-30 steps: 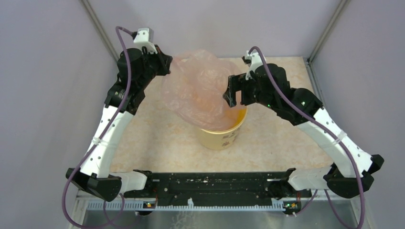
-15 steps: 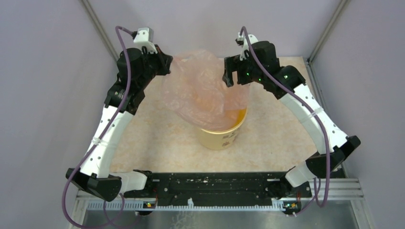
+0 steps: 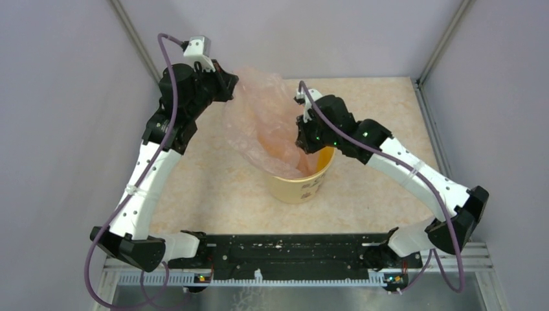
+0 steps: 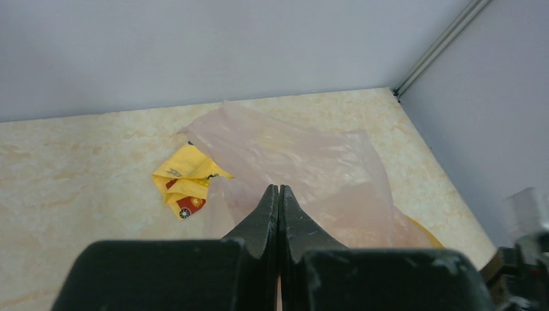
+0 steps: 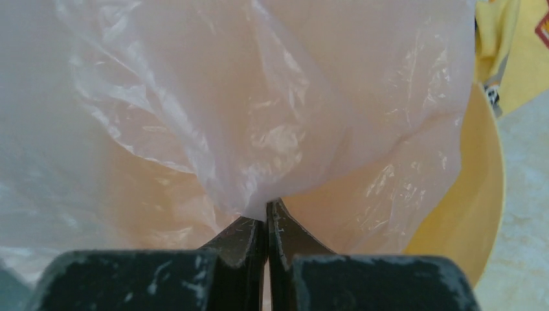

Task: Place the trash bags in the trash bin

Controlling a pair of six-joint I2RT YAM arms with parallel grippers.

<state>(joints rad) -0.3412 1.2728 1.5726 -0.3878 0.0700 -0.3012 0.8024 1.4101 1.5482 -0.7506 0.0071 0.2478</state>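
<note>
My left claw (image 4: 278,189) is pressed together, the two fingers meeting with no gap. It pinches the trash bag (image 3: 265,120) by an upper edge. The pale pink film begins right at the tips and spreads away ahead of them, thin enough that I see through it. From the top view, this claw holds the bag high, and the film hangs down and away from it toward my other arm.

My right claw (image 5: 266,206) is also pressed together. The folds of the bag run together to one point exactly at its tips, so it pinches a gather of the film there. The rest of the bag fills almost all the space ahead of this claw, crinkled and shiny.

The trash bin (image 3: 301,186) stands directly under my right claw, on the counter (image 3: 213,188). Its orange-yellow inner wall curves to the right of the tips and just below them. The lower part of the bag is already inside the bin, beneath this claw, while the upper part rises out of it and stretches up to my left claw. The bag is therefore only partly in.

A crumpled yellow wrapper (image 4: 184,184) with a small red print lies on the counter beyond my left claw, ahead and a little to the left of the tips. The bag covers its right side. From my right claw, I see it past the far rim of the bin.
</note>
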